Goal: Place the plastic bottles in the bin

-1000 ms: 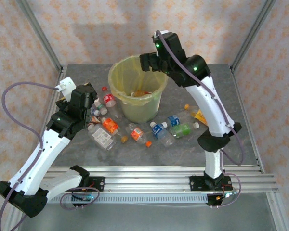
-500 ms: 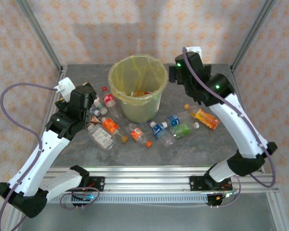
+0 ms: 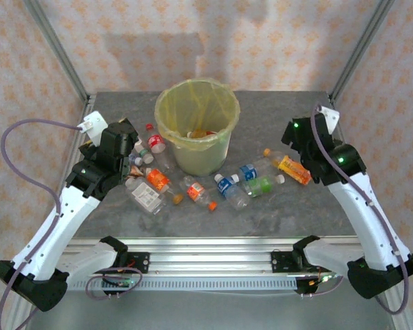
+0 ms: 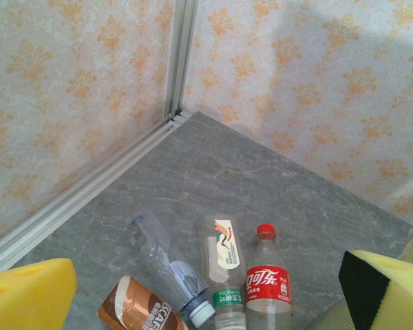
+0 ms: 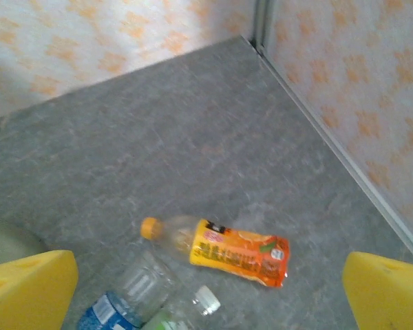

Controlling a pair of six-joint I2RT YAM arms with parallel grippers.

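Top external view: the plastic bottles (image 3: 195,190) are seen lying on their sides on the grey table (image 3: 275,110). They are spread in a band just in front of the bin (image 3: 201,158), from a red-labelled bottle (image 3: 155,143) at its left to an orange-labelled bottle (image 3: 290,167) at its right. The bin stands upright near the middle of the table, is lined with a yellow bag, and a few things are seen at its bottom. The left gripper (image 3: 131,158) is held over the left group of bottles. In the left wrist view its yellow pads (image 4: 29,297) are spread wide with nothing gripped. The red-labelled bottle, a green-labelled bottle (image 4: 224,271) and a crushed clear bottle (image 4: 166,261) lie side by side below. The right gripper (image 3: 292,141) is held above the orange-labelled bottle. In the right wrist view its yellow pads (image 5: 27,289) are also wide apart and nothing is held. A green-labelled bottle (image 3: 260,184) and a blue-labelled bottle (image 3: 246,172) lie just beside that bottle, toward the bin.
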